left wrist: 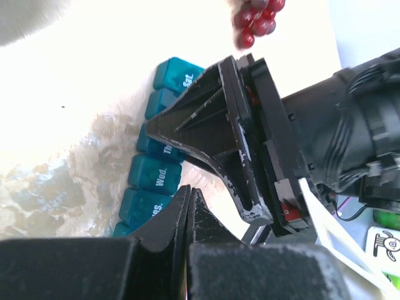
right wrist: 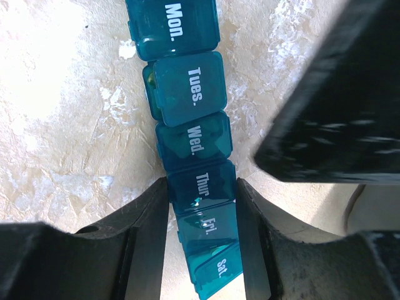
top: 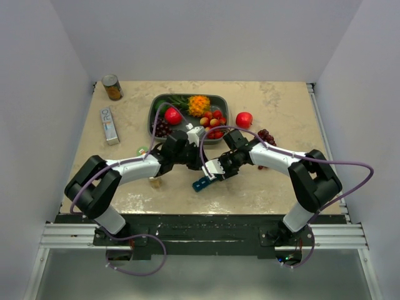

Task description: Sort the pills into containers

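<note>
The teal-blue containers strip (top: 201,184) (right wrist: 190,87) (left wrist: 150,172) lies on the beige table in front of the fruit tray, its lids marked with weekdays. My right gripper (top: 215,170) (right wrist: 201,203) is shut on it, one finger on each side of the Thur and Fri compartments. The Sat lid looks slightly raised. My left gripper (top: 195,164) (left wrist: 189,190) hovers just beside the strip, shut, with nothing seen between its fingers. It shows as a dark blur (right wrist: 331,94) in the right wrist view. I cannot make out any pills.
A dark grey tray (top: 220,99) of fruit stands behind the grippers. A red apple (top: 244,119) and dark grapes (top: 266,135) (left wrist: 253,19) lie to its right. A can (top: 112,87) and a white box (top: 109,125) sit far left. A small bottle (top: 154,182) stands by the left arm.
</note>
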